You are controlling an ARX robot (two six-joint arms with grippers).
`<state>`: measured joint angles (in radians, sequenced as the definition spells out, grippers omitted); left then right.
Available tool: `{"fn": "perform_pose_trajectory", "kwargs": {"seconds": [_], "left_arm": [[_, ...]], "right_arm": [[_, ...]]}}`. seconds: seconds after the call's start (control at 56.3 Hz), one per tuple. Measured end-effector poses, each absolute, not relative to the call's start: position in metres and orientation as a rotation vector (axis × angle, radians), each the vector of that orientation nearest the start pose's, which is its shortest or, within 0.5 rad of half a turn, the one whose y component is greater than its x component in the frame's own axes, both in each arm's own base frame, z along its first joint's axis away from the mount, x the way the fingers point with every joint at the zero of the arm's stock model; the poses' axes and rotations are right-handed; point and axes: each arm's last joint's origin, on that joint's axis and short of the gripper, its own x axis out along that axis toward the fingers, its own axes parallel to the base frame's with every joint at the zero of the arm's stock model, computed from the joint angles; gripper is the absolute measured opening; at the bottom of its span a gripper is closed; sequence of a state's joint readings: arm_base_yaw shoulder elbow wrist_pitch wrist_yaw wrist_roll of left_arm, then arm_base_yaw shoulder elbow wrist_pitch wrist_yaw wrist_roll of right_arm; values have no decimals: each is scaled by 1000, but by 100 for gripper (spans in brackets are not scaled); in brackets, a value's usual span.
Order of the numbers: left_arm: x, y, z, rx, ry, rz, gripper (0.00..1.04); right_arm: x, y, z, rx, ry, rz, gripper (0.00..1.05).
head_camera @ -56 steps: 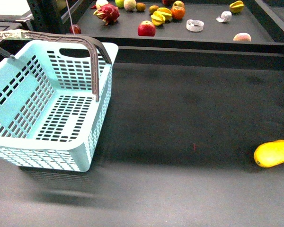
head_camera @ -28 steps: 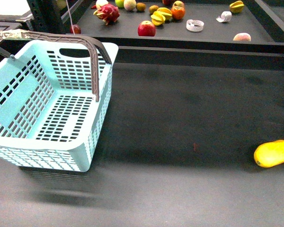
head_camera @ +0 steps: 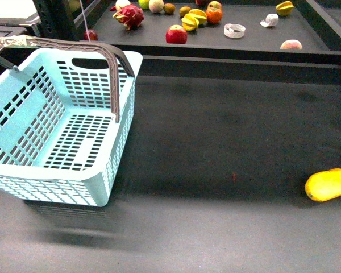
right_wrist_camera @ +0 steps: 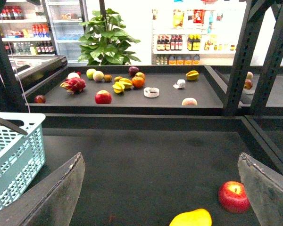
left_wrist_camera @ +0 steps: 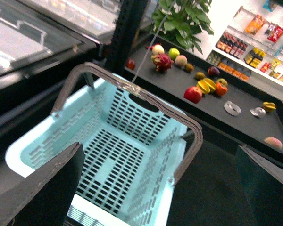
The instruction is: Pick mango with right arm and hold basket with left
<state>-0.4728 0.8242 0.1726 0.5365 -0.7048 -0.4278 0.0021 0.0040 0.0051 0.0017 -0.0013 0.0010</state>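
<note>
Wide apart, the left jaws hold nothing. Their two dark fingers (left_wrist_camera: 42,188) are held high and level, short of the light-blue basket (left_wrist_camera: 23,157), and no contact with it shows. The right jaws are spread just as wide and are empty too. Between their fingers (right_wrist_camera: 52,193) the mango (right_wrist_camera: 191,218) shows on the counter (right_wrist_camera: 146,165), partly cut by the picture's edge, with a red apple (right_wrist_camera: 234,197) just beside it.

From the front view neither arm is visible. The basket (head_camera: 62,190) sits empty at the left of the dark counter (head_camera: 216,142), with one grey-brown handle (head_camera: 111,57) raised over its rim. The mango (head_camera: 328,185) lies on its side at the far right, well apart from the basket. Beyond a raised ledge, a back shelf (head_camera: 256,42) carries a dragon fruit (head_camera: 129,16), another apple (head_camera: 175,34), star fruits (head_camera: 193,21), an orange (head_camera: 213,15) and a peach (head_camera: 290,44).
</note>
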Motion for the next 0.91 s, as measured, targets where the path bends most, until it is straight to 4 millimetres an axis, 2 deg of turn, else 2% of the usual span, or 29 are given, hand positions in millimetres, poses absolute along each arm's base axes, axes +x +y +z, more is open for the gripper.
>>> {"fn": "perform_pose_trajectory", "kwargs": {"seconds": [0.071,0.48,0.604,0.782,0.906], "left_arm": [[178,-66,185,-439,100,235,99],[280,-83,165,-776,260,275,99],[318,-92,162,-882,296,255,99],[355,-102,158,-941,337,241,99],[377,-95,150,-981,347,292,99]], "right_arm": [[98,0,165,1,-3,3,97],[98,0,165,1,-3,4,97],[98,0,165,1,-3,4,97],[98,0,165,1,-3,3,97],[98,0,165,1,-3,3,97]]}}
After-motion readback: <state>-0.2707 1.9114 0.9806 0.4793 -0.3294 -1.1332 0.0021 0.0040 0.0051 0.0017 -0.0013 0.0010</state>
